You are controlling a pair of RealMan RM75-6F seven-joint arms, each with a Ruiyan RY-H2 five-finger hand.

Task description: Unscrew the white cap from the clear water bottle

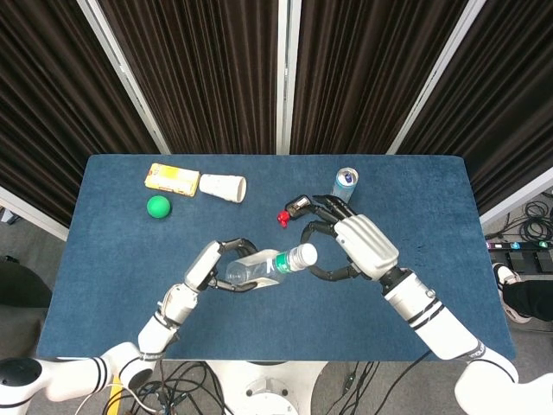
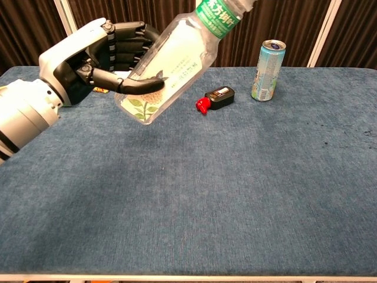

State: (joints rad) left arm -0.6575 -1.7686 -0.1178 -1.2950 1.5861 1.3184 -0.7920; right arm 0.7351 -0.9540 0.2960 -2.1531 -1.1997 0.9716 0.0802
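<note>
Head view shows the left hand (image 1: 210, 268) wrapped around the clear water bottle (image 1: 259, 269), holding it tilted above the table's (image 1: 104, 285) middle, near its front edge. White cap (image 1: 308, 253) points at the right hand (image 1: 350, 246), whose spread, curled fingers hold nothing. A loose left grip could let the bottle spin with the cap or slip.

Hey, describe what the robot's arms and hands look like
Both arms are glossy white tubes with black ring joints near the wrists. The left hand and right hand have white shell backs and dark grey to black segmented fingers. Some cables and small markings show.
</note>
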